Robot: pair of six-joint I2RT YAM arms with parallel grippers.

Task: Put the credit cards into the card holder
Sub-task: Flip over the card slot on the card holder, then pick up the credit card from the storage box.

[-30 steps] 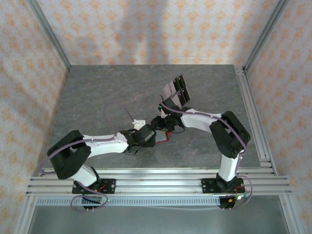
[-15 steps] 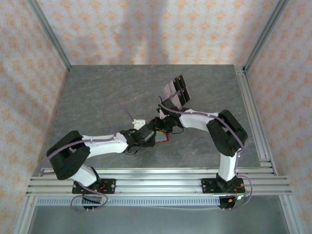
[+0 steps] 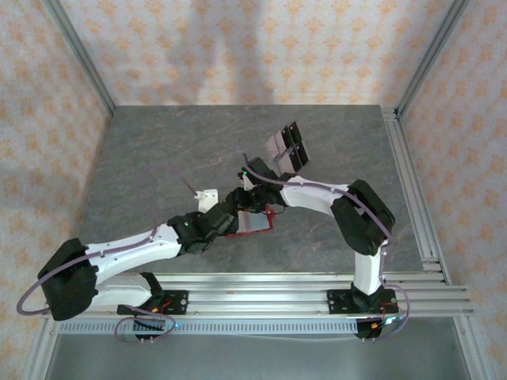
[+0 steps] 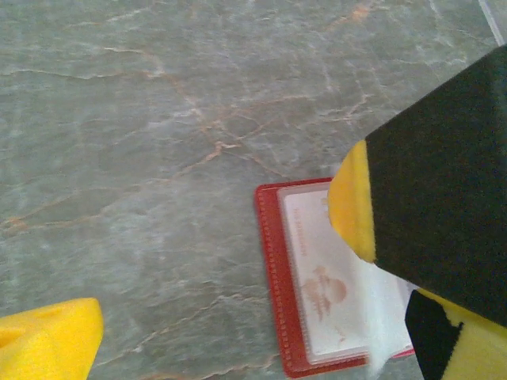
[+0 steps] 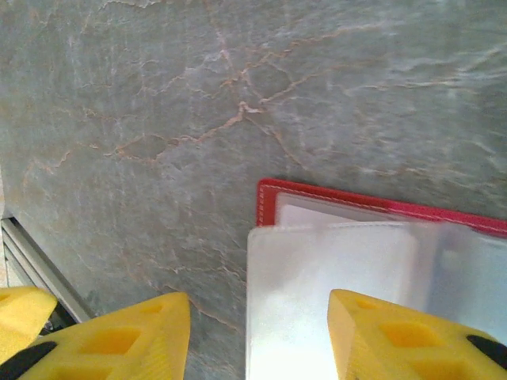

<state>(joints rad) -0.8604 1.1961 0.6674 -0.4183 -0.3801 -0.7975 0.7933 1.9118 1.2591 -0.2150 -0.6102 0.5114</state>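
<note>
- I see the card holder (image 3: pixel 255 224) lying open on the counter (image 3: pixel 158 150), near the middle.
- My left pincer (image 4: pixel 198 273) is spread, one finger over the holder's window.
- My right pincer (image 5: pixel 257 332) is spread above its clear flap.
- The credit cards (image 3: pixel 277 145) lie farther back, apart.

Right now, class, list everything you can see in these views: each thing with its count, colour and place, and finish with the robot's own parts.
card holder: one, red, lying open on the table between the two arms.
clear sleeve: one, see-through, inside the card holder.
credit cards: small cluster, pinkish-grey with dark pieces beside them, farther back on the table; count unclear.
table: one, grey marbled.
walls: pale with an orange pattern, around the table.
rails: silver, along the near edge.
left claw: one, yellow fingers, open, by the card holder.
right claw: one, yellow fingers, open, over the clear sleeve.
</note>
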